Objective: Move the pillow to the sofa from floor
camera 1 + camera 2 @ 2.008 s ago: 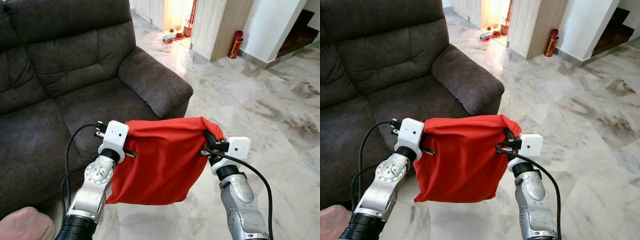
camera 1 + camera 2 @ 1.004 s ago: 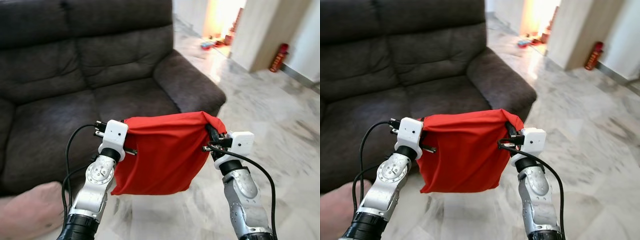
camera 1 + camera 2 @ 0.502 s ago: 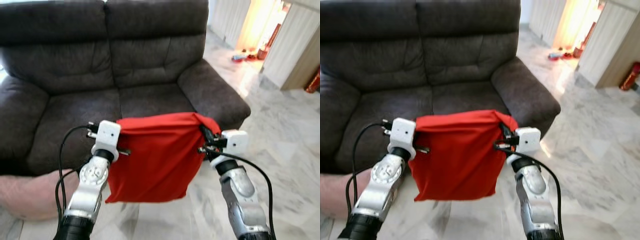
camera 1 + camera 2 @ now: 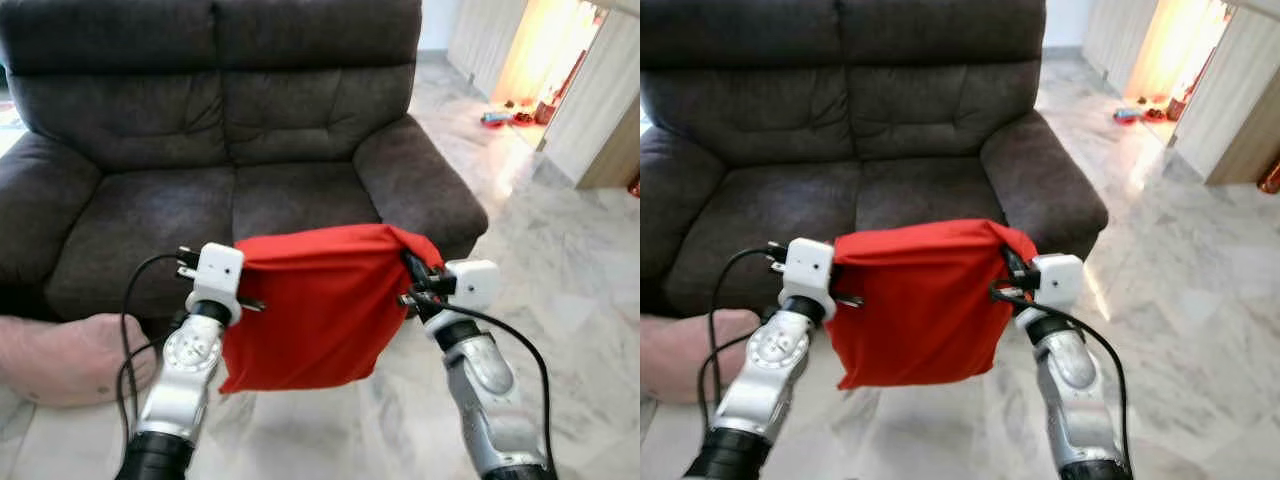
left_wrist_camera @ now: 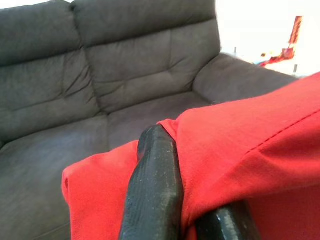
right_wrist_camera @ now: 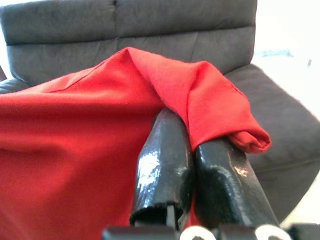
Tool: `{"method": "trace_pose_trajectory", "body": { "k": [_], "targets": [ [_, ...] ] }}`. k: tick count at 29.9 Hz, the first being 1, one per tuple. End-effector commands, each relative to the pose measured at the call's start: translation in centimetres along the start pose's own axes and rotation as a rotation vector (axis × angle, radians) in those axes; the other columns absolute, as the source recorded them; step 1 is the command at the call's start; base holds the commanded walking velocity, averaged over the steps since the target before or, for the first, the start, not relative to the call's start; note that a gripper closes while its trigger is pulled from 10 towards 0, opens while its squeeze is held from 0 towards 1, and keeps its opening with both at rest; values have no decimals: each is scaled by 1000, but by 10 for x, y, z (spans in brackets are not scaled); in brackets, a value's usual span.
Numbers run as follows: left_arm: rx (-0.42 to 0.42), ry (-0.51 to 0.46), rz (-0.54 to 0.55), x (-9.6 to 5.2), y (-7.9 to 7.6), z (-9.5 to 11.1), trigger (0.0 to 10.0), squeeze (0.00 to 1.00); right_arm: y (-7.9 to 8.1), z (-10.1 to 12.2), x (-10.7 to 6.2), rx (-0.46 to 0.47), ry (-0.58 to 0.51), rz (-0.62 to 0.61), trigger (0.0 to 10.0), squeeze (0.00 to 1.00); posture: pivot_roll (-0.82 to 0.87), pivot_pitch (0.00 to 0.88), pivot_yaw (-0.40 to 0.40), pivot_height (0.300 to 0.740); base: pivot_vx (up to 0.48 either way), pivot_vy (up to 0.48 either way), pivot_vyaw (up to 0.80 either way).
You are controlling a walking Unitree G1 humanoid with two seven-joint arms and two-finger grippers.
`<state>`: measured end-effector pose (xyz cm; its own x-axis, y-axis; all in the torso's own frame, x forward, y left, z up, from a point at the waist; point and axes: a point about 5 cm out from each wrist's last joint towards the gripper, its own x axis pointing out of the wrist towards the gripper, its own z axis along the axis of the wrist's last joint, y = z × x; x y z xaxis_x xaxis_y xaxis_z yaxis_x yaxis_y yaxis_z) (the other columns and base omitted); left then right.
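Marble floor [image 4: 560,330] runs out to the right of a dark grey sofa [image 4: 250,130], which now sits square in front of the robot. The left gripper [image 5: 187,210] is pinched tight on one top corner of the red pillow [image 4: 315,305], cloth bunched between its black fingers [image 5: 155,195]. The right gripper [image 6: 200,177] is clamped the same way on the other top corner, a fold of red spilling over its fingers [image 6: 165,165]. Held between the two, the pillow hangs limp and flat in the air, clear of the floor and just short of the sofa's seat edge.

Two seconds ago the sofa lay off to the left with the armrest [image 4: 420,175] nearest; the whole view has since swung round, so the robot has turned to face both seat cushions. The grip looks unchanged through that turn. To my eye the carry is nearly over, and what remains is to step in and let go over the seat. A pinkish cushion [image 4: 70,355] lies on the floor at the left, beside the sofa base. A bright doorway [image 4: 545,60] opens at the far right.
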<state>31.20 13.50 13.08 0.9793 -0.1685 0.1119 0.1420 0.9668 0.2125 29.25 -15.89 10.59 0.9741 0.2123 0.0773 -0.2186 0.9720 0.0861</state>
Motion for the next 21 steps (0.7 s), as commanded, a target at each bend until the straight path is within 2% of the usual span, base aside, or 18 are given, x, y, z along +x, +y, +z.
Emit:
{"method": "trace_pose_trajectory", "body": {
  "k": [1,5,9,21],
  "targets": [
    [21,-124,44,5,12,26,10000,0,2,17,6,0,-78,6,10000,0,-2,6,-60,740,0,-352,0],
    [21,-125,46,5,12,25,10000,0,3,17,6,-11,-78,14,10000,0,-1,10,-62,740,0,-353,0],
    [22,-125,48,5,13,26,10000,0,4,17,6,-12,-78,21,10000,0,0,12,-62,740,0,-356,800],
    [23,-127,54,5,14,26,10000,0,6,19,9,11,-86,30,10000,0,0,22,-61,740,0,-352,0]
  ]
}}
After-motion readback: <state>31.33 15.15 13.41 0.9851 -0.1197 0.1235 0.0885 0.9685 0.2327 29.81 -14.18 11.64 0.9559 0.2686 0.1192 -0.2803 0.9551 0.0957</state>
